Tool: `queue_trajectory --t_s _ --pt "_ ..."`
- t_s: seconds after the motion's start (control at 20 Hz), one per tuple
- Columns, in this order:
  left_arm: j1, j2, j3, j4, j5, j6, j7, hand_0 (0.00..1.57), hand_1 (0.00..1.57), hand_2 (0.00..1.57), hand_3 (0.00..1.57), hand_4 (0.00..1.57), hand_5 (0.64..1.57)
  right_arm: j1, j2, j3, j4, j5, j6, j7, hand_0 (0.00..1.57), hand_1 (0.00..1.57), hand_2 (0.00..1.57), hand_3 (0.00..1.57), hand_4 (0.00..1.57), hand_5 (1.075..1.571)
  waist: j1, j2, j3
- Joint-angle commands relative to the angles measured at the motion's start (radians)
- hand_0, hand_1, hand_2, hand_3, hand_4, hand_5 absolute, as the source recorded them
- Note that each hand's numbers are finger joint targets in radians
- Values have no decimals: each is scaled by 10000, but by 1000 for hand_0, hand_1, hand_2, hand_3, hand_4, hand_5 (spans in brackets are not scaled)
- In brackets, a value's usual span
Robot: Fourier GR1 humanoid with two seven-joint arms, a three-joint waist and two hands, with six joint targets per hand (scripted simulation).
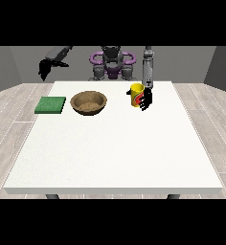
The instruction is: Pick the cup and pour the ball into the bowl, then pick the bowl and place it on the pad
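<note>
Robot hand at the view's right touches the cup; grip unclear. Other robot hand hangs far left. Nothing poured: bowl sits right of pad, both on tabletop.

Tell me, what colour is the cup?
Yellow with a red mark: the cup, seen in the front view.

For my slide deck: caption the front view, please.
Hand at the view's right beside the yellow cup; wooden bowl and green pad wait.

View's-right hand lowered (view's-left raised)
</note>
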Motion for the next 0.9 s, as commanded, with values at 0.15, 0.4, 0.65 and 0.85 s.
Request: queue_trajectory --t_s 0.15,0.4,0.65,0.85 --pt "43 -363 -214 606 -887 1994 -524 1323 1323 1571 1571 1477 1250 -451 -534 -404 -130 -348 147 317 0 0 0 0 0 1570 -366 403 -96" --pt "270 -107 -1113 187 -1653 1825 1282 1314 1314 1571 1571 1494 1277 253 -455 -509 1058 -107 176 308 0 0 0 0 0 1569 374 -1452 -82" --pt "-774 2240 -1603 97 -3174 2472 3590 1436 1436 1571 1571 1571 1321 323 -532 -436 1454 -152 219 905 0 0 0 0 0 1569 565 -2391 -53" --pt "-2118 3000 -2122 301 -4129 2319 5565 1459 1459 1571 1571 1571 1282 -63 -202 -168 1526 -34 -66 1121 0 0 0 0 0 1568 398 -2450 -71"
